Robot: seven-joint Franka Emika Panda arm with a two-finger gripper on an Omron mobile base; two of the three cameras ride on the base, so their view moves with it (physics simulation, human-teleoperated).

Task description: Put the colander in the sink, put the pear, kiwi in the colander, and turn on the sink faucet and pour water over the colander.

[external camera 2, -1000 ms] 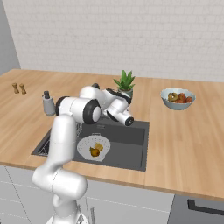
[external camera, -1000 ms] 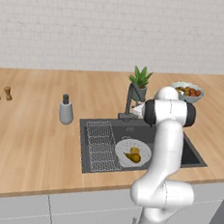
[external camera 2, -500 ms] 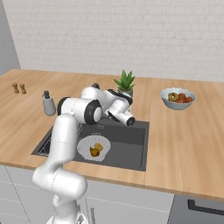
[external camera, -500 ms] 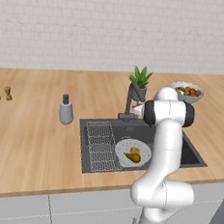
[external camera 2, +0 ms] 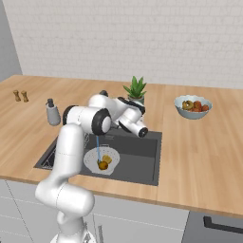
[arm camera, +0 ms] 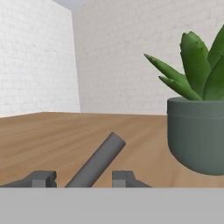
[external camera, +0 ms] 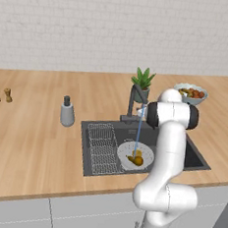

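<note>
Water is on and falling into the colander in the sink.

The white colander (external camera: 135, 154) sits on the floor of the sink (external camera: 191, 155), just beside the wire rack (external camera: 103, 144), with the pear (external camera: 138, 161) and kiwi (external camera 2: 107, 159) inside it, and a thin blue stream of water (external camera: 138, 130) drops from the faucet (external camera: 132, 104) into the bowl. In the hand view a slim grey lever (arm camera: 97, 160) slants up between the two fingertips (arm camera: 43, 177) of the gripper (arm camera: 83, 178), which stands partly open around it; I cannot tell whether the pads press on it. The colander lies well below the fingers. The risk, as I judge it: a sideways pull on leaving could nudge the lever and cut the flow, or bump the potted plant (arm camera: 197, 109) close by.
</note>
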